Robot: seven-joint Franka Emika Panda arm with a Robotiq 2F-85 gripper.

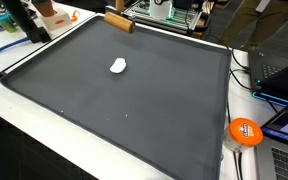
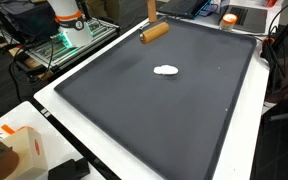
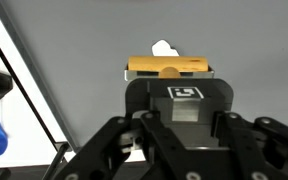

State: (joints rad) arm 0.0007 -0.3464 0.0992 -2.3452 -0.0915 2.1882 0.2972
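A wooden roller is held up above the far part of the dark mat [image 1: 134, 110]; it also shows in an exterior view [image 2: 155, 32]. My gripper [image 1: 113, 8] holds the roller by its handle. In the wrist view the roller [image 3: 169, 68] sits across the tips of my gripper [image 3: 169, 74], which looks shut on its handle; the fingertips themselves are hidden behind the gripper body. A small white lump [image 1: 118, 66] rests near the middle of the mat [image 2: 166, 70], apart from the roller, and peeks out just beyond it in the wrist view [image 3: 163, 47].
The mat lies on a white table [image 1: 44, 120]. An orange-lidded jar [image 1: 245, 131] and a laptop [image 1: 284, 78] sit beside one edge. An orange-and-white box [image 2: 19, 148] stands at a near corner. Green-lit equipment [image 2: 69, 42] stands behind the table.
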